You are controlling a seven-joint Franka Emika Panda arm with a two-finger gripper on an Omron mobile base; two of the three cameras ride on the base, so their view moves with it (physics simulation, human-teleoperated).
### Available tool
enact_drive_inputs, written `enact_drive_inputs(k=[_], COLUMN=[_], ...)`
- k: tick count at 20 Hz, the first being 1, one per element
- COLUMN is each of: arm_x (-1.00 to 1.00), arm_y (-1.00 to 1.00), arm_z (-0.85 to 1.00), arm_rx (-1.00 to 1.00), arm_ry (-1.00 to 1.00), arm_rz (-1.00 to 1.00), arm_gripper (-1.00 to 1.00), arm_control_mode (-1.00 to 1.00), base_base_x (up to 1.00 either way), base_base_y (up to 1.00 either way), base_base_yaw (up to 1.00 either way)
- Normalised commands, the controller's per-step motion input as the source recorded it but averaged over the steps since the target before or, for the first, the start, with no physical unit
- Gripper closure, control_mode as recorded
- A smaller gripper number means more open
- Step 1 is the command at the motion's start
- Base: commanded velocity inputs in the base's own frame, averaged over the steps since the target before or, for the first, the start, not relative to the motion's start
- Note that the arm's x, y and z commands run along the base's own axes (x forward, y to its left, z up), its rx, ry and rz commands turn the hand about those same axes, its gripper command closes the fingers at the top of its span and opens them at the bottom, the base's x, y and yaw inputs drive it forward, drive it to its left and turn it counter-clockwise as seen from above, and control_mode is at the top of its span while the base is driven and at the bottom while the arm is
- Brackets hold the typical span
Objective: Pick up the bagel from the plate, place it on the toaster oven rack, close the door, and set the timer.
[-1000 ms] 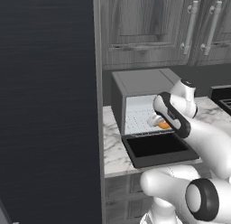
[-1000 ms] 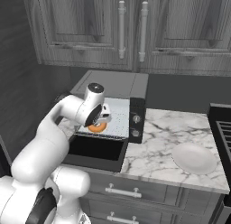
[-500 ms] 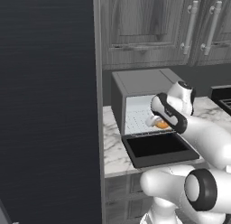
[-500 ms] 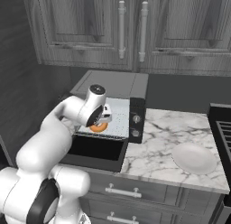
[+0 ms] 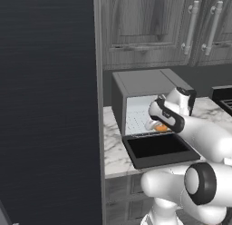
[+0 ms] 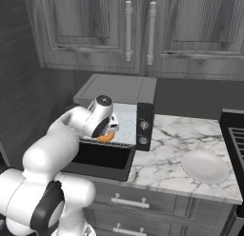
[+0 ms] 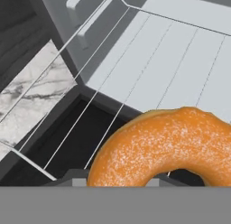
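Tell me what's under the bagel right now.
Under the bagel run the rack's thin wires, with the pale oven floor and the open dark door below them. The bagel covers the rack directly beneath it, so contact can't be confirmed.

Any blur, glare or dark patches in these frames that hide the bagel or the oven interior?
Left base view: evenly lit and sharp, but the arm covers most of the bagel. Right base view: no glare; the open door reads near-black. Hand view: bagel crisp, cropped at the bottom, rack wires clear, no visible shadow under it.
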Motion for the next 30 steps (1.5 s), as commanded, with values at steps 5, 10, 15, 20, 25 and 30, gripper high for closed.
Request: enact_drive_inputs(k=[5,10,15,20,25,30], arm_x=[0.10,0.17,0.13,0.00,-0.14,-0.10], arm_y=[0.00,0.00,0.00,0.04,0.00,0.00], arm_z=[-0.20,-0.13,-0.11,-0.18,0.03,0.16], arm_rx=[0.00,0.00,0.00,0.00,0.00,0.00], arm_ry=[0.00,0.00,0.00,0.00,-0.03,-0.08], arm_rz=[0.01,0.00,0.00,0.00,0.00,0.00], arm_gripper=[1.00,1.00,1.00,-1.00,-1.00,-1.00], arm_control_mode=[-1.00,-1.00,-1.00,-1.00,-1.00,-1.00], base_base_x=[0.00,0.00,0.00,0.00,0.00,0.00], base_base_y=[0.00,0.00,0.00,0.00,0.00,0.00], base_base_yaw=[0.00,0.00,0.00,0.00,0.00,0.00])
